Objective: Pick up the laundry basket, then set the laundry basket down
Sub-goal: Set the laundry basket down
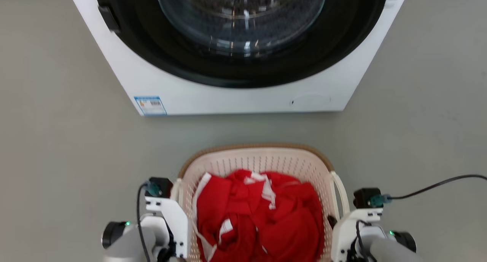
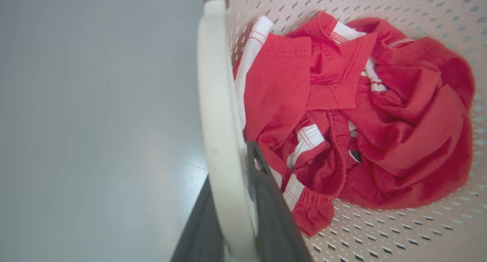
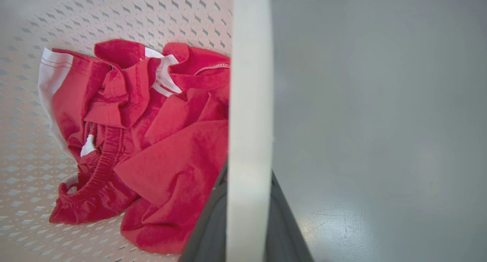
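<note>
Cream perforated laundry basket [image 1: 262,162] (brown woven rim), upright, white handles.

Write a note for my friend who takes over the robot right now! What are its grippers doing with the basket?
Left gripper: jaws shut on the laundry basket's left handle.
Right gripper: jaws shut on the right handle.
Basket: between both arms, in front of the washing machine, with red clothes inside.
Done: both handles are gripped. I cannot tell whether the basket is off the floor.
Left: lift it if it is not up, then set it down.
</note>
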Controlling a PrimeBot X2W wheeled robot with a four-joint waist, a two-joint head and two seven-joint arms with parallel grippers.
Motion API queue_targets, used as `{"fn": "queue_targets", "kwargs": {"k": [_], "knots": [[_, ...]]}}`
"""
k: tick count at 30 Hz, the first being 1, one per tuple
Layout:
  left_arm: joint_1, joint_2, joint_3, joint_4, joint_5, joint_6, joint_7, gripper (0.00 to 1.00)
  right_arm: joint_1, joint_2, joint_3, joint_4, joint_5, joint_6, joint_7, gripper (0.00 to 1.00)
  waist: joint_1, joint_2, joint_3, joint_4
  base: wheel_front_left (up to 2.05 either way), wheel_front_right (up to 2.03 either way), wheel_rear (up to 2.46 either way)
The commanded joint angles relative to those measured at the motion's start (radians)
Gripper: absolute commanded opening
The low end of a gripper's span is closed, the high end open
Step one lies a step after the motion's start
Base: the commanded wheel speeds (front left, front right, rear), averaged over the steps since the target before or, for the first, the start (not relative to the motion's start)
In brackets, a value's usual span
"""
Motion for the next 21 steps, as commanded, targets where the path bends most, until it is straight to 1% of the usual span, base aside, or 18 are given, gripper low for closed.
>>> {"fn": "queue_targets", "kwargs": {"k": [1,2,11,16,21], "knots": [[-0.055,0.032,0.022,-0.005,-0.008,-0.023,-0.019,0.00,-0.034,0.007,0.031,-0.026,0.010,0.015,-0.042,0.00,0.0000,-0.0001,0.059,0.006,0.00,0.00,0.00],[-0.055,0.032,0.022,-0.005,-0.008,-0.023,-0.019,0.00,-0.034,0.007,0.031,-0.026,0.010,0.015,-0.042,0.00,0.0000,-0.0001,0.059,0.006,0.00,0.00,0.00],[-0.121,0.095,0.032,-0.006,-0.005,-0.045,-0.077,0.00,-0.118,0.007,0.091,-0.033,0.065,0.015,-0.121,0.00,0.0000,-0.0001,0.199,0.011,0.00,0.00,0.00],[-0.162,0.126,0.034,-0.010,0.003,-0.051,-0.127,0.00,-0.163,0.007,0.127,-0.040,0.091,0.015,-0.167,0.00,0.0000,-0.0001,0.272,0.003,0.00,0.00,0.00],[-0.193,0.148,0.033,-0.013,0.007,-0.055,-0.154,0.00,-0.199,0.007,0.152,-0.038,0.123,0.015,-0.203,0.00,0.0000,-0.0001,0.338,0.002,0.00,0.00,0.00]]}}
